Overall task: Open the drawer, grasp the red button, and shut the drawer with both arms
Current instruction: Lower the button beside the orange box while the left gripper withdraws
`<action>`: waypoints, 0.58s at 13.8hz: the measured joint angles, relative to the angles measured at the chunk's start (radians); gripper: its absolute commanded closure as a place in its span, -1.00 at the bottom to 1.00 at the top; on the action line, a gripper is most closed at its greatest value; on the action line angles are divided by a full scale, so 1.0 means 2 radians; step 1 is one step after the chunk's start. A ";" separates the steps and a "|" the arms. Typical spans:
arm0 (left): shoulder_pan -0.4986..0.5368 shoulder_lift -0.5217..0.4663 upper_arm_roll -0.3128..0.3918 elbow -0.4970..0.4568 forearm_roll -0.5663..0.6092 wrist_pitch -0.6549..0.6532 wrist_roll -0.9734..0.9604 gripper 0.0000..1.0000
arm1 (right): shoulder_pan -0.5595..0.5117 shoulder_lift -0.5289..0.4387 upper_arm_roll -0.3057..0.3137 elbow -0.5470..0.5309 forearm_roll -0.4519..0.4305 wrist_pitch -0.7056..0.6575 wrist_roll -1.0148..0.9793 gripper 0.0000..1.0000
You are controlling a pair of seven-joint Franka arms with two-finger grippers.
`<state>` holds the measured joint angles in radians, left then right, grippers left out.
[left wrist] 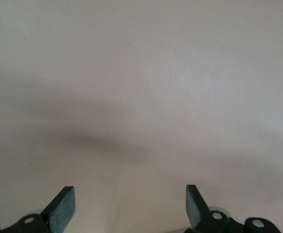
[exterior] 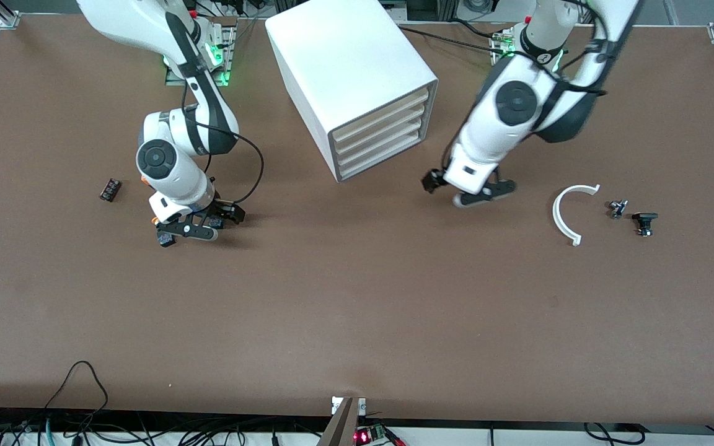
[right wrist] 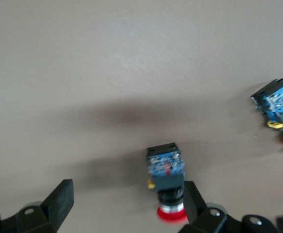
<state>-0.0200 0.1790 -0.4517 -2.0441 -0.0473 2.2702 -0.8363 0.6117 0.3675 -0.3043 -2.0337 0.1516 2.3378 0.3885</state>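
The white four-drawer cabinet (exterior: 344, 68) stands at the middle of the table, farthest from the front camera. Its second drawer (exterior: 380, 128) is shut like the other three. The red-capped button (right wrist: 167, 187) lies on the table below my open right gripper (right wrist: 127, 204). In the front view that gripper (exterior: 193, 226) is low over the table toward the right arm's end and covers the button. My left gripper (exterior: 465, 186) is open and empty over bare table beside the cabinet's front; its wrist view (left wrist: 130, 206) shows only tabletop.
An orange-capped button (right wrist: 280, 109) lies near the red one. A small black block (exterior: 110, 189) lies toward the right arm's end. A white curved strip (exterior: 571, 210) and two small black parts (exterior: 617, 209) (exterior: 644, 223) lie toward the left arm's end.
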 measured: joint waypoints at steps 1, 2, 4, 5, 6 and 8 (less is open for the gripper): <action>0.004 -0.006 0.013 0.007 0.000 0.010 0.002 -1.00 | -0.003 -0.007 -0.001 0.034 0.000 -0.047 0.000 -1.00; 0.007 -0.014 0.027 0.015 0.000 0.013 0.019 -1.00 | -0.006 -0.013 -0.004 0.068 0.000 -0.089 0.000 -1.00; 0.014 -0.036 0.061 0.032 0.000 -0.006 0.097 -1.00 | -0.013 -0.021 -0.014 0.122 0.000 -0.143 0.000 -1.00; 0.019 -0.050 0.082 0.041 0.000 -0.030 0.147 -1.00 | -0.016 -0.023 -0.023 0.141 0.000 -0.159 0.000 -1.00; 0.023 -0.068 0.103 0.047 0.000 -0.057 0.190 -1.00 | -0.019 -0.023 -0.033 0.158 -0.001 -0.172 0.000 -1.00; 0.025 -0.104 0.140 0.064 0.000 -0.130 0.243 -1.00 | -0.043 -0.023 -0.038 0.193 -0.005 -0.208 -0.001 -1.00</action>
<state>0.0301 -0.0283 -0.1726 -1.9153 -0.0477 2.0108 -0.3501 0.5256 0.3209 -0.3809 -1.6486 0.1415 1.9211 0.3864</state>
